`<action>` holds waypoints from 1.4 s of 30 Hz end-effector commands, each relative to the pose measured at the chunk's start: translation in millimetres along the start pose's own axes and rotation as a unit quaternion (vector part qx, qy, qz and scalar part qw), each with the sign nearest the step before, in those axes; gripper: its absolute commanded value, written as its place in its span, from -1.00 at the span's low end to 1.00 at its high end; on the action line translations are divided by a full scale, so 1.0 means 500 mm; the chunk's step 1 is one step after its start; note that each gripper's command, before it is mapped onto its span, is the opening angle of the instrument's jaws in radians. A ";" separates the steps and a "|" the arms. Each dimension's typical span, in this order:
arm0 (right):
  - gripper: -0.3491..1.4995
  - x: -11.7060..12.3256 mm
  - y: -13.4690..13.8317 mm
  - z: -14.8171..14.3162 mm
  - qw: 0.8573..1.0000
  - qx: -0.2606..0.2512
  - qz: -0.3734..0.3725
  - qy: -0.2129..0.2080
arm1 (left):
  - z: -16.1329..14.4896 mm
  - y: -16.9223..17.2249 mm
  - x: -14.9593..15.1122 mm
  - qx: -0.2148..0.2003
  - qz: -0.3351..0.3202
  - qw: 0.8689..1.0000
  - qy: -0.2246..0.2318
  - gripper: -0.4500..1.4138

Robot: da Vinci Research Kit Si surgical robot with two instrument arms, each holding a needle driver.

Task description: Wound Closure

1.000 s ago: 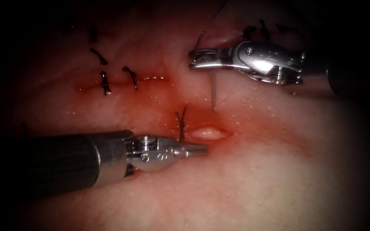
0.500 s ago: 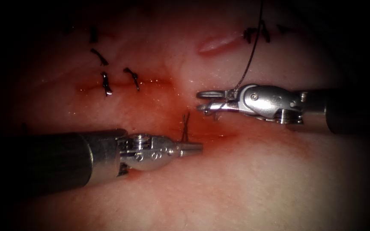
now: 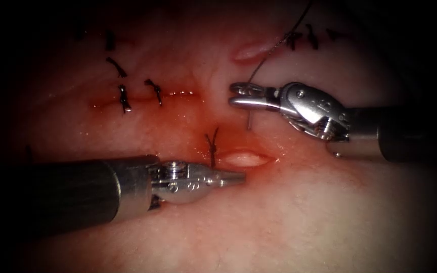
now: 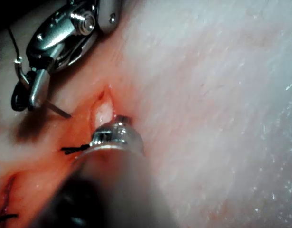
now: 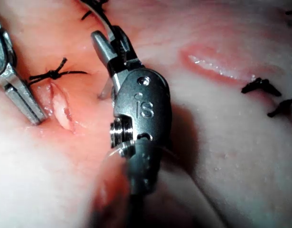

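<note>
Both claws are closed: right claw (image 3: 238,96) grips the needle (image 3: 249,117) above the cut (image 3: 244,158), left claw (image 3: 233,177) empty.

Needle (image 3: 249,117): curve mostly hidden in right end effector (image 3: 238,95). Thread (image 3: 271,50): cut off by the endoscope view's upper edge. Left end effector (image 3: 233,176): empty.

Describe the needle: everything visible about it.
The needle is a thin, pale metal sliver held in the right tool, whose jaws are shut on it. Its free end runs down from the jaws into the tissue, above the open cut. Dark thread runs up from the jaws. Its curve cannot be made out.
</note>
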 end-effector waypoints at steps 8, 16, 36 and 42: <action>-1.00 -0.0016 0.0047 0.0003 0.993 -0.045 0.105 0.019 | 0.0036 0.0021 -0.0012 -0.004 0.003 1.000 -0.011 -0.78; -1.00 -0.0014 0.0054 0.0013 0.979 -0.070 0.191 0.030 | 0.0029 0.0026 -0.0036 -0.009 0.002 1.000 -0.012 -0.77; -1.00 -0.0006 0.0065 0.0033 0.946 -0.080 0.309 0.053 | 0.0028 0.0031 -0.0039 -0.011 0.001 1.000 -0.014 -0.78; -1.00 0.0004 0.0073 0.0045 0.942 -0.083 0.319 0.058 | 0.0026 0.0033 -0.0038 -0.012 0.001 1.000 -0.015 -0.82</action>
